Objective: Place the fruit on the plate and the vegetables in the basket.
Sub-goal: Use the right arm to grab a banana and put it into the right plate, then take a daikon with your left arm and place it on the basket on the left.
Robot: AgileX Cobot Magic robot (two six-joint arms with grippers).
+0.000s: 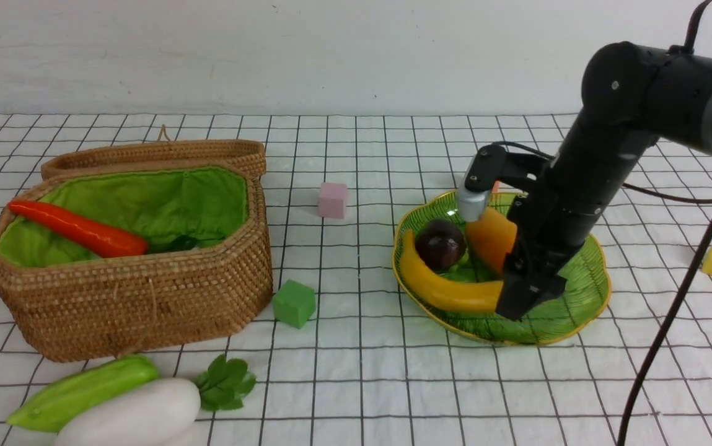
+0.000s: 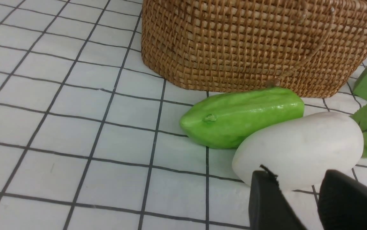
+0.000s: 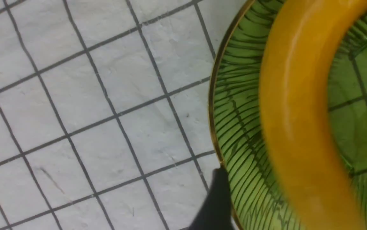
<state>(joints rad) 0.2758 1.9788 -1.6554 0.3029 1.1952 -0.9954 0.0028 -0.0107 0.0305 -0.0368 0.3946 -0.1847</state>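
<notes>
The right end effector [image 1: 522, 300], fingers apart around the banana [image 1: 442, 288], might bump it off the plate [image 1: 579, 306] when rising.

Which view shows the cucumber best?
Left wrist view: the cucumber lies nearly whole and close, beside the radish. Front view shows it smaller, partly behind the radish. Right wrist view shows none of it.

Front wide; wrists close; banana [image 1: 442, 289] shared.
</notes>
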